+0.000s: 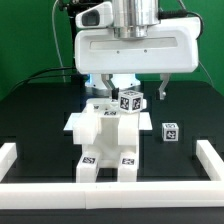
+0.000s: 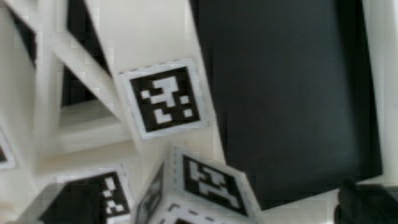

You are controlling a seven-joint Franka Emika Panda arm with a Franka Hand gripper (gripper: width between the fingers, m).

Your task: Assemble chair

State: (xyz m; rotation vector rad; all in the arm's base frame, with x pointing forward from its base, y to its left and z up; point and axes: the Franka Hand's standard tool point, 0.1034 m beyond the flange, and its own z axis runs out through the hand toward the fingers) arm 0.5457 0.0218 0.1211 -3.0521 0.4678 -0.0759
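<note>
The gripper (image 1: 131, 92) hangs directly above the chair (image 1: 100, 135), which sits near the middle of the table (image 1: 35, 115). Its 2 fingers are spread apart on either side of the tagged block (image 1: 131, 101) at the chair's upper end and appear to touch nothing. 1 loose cube (image 1: 170, 131) lies apart from the chair, toward the table's edge on the exterior view's right. Fetching it would probably mean rising clear first, then travelling toward that edge.

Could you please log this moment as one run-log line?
jaws: open over tagged white plastic cube | cube: atop blocky white plastic chair structure | loose: second tagged cube, exterior view's right
</note>
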